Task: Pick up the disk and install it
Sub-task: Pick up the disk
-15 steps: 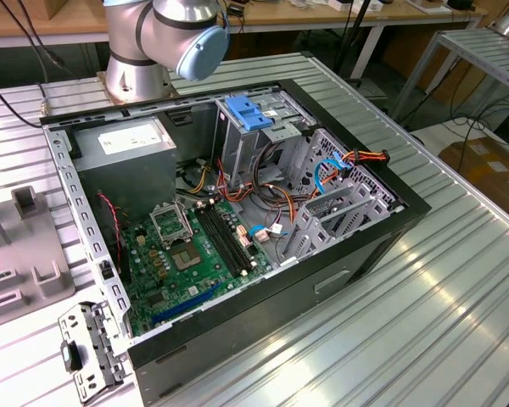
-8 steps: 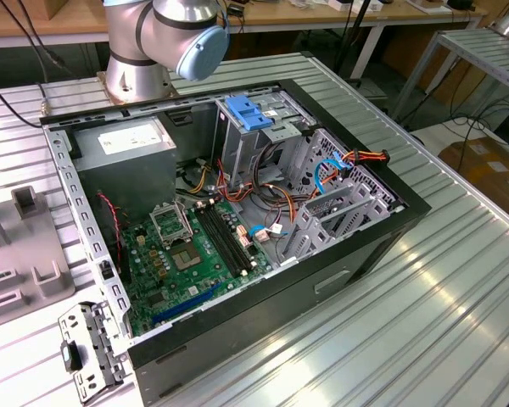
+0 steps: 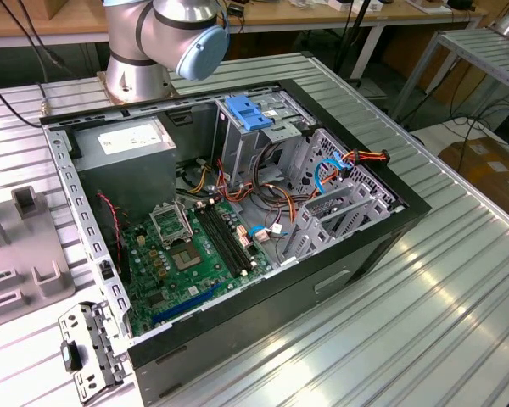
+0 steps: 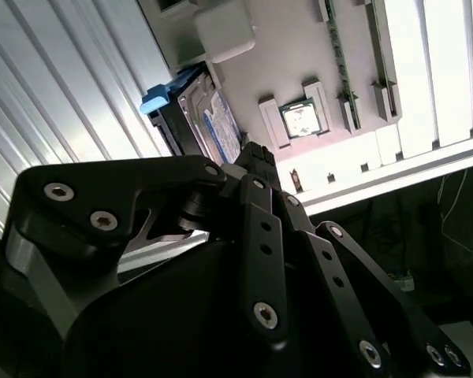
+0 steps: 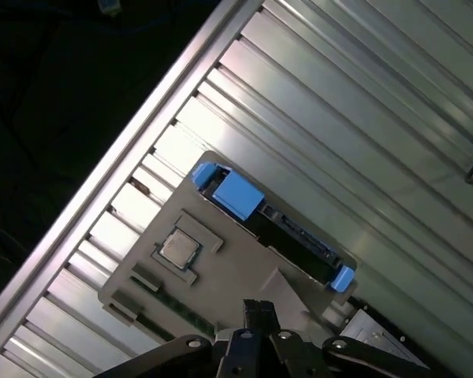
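The disk (image 5: 277, 228) stands on edge in a slot of a grey fixture (image 5: 221, 276), with a blue rail at each end and a blue tab on top. In the second wrist view the disk (image 4: 213, 122) shows its silver face and a white and blue label. My gripper (image 5: 258, 309) hangs above the fixture, a short way off the disk and not touching it. Its black fingers (image 4: 256, 157) meet at the tips with nothing between them.
A processor chip (image 5: 179, 248) lies in a pocket of the fixture beside the disk. In the exterior view the open computer case (image 3: 382, 229) lies on the ribbed metal table, with a light-blue bracket (image 3: 250, 113) atop its drive cage, a grey power supply (image 3: 123, 148) and the motherboard (image 3: 195, 254).
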